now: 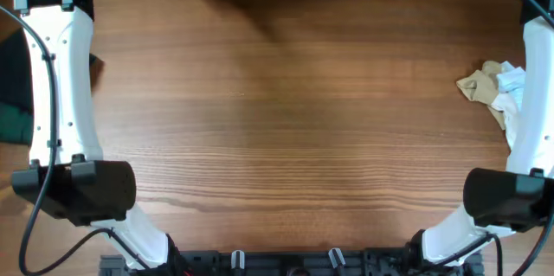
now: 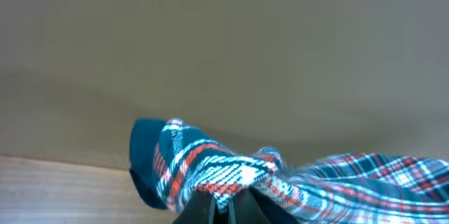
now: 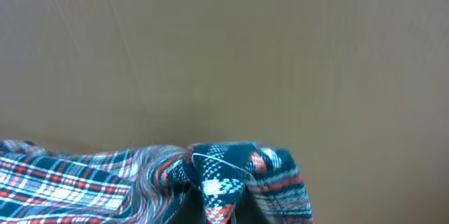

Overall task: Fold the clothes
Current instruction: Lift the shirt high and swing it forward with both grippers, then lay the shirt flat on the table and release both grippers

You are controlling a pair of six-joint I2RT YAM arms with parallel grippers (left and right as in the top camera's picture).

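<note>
Left pincer (image 2: 230,208) is clamped tight on a bunched corner of the plaid shirt (image 2: 337,175); right pincer (image 3: 219,213) grips another bunch. Between them the shirt hangs at the far edge of the wooden table (image 1: 277,138). If I pull apart too hard, this soft woven fabric may slip free. Crumpled beige clothes (image 1: 486,86) lie far right.

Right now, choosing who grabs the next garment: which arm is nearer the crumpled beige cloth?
Right. The right arm passes beside the beige cloth, at the table's right edge; the left arm stands across the table.
</note>
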